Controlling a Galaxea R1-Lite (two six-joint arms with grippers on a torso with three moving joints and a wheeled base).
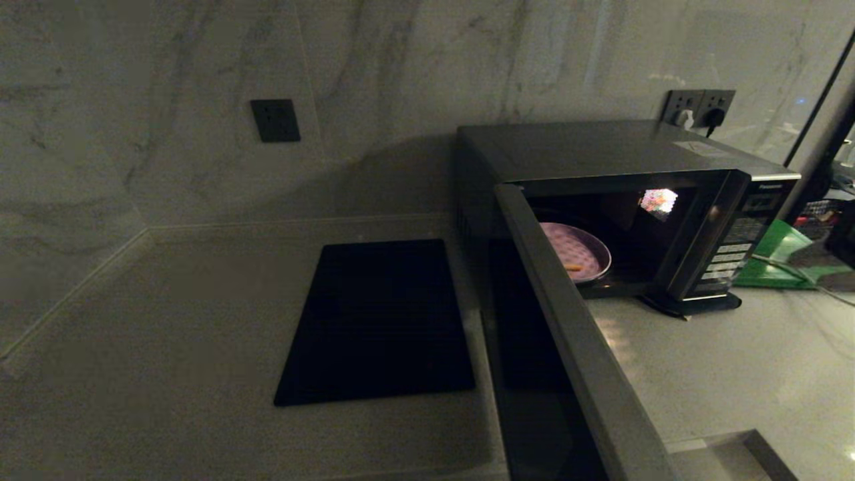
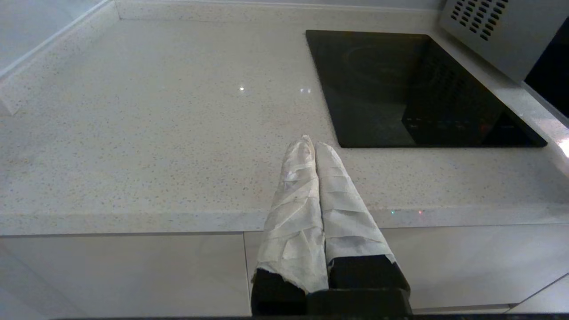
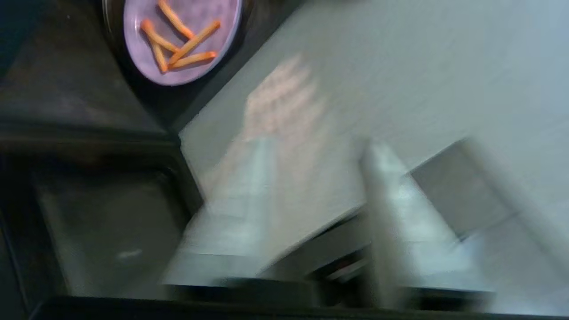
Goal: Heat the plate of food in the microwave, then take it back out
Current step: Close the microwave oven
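1. Left gripper (image 2: pixel 311 144): seen only in the left wrist view, two white-wrapped fingers (image 2: pixel 295 200) pressed flat together, jaws closed on nothing. It hangs over the front edge of the pale speckled stone countertop (image 2: pixel 155 133), with white cabinet fronts (image 2: pixel 120 271) below the edge.
2. Flat black rectangular glass mat (image 1: pixel 381 321): lies on the countertop at about 9 o'clock from the oven, just beside it (faint ring markings show in the left wrist view).
3. Dark wall socket plate (image 1: pixel 275 120): on the marble wall, at 12 o'clock from the mat.
4. Large boxy black-and-silver microwave (image 1: pixel 628 150): door (image 1: pixel 568 314) swung fully open, its edge pointing toward the camera; cavity exposed.
5. Small round pale-lavender plate of food (image 1: pixel 581 254): inside the cavity on the floor, thin orange sticks (image 3: pixel 182 44) scattered across it, partly hidden by the door in the head view.
6. Button panel (image 1: pixel 731 257): at 3 o'clock from the cavity.
7. Right gripper (image 3: pixel 318 146): right wrist view only, blurred; white fingers (image 3: pixel 391 186) spread well apart, jaws open and empty, over the countertop outside the cavity.
8. Flat green board (image 1: pixel 775 257): at 3 o'clock from the oven.
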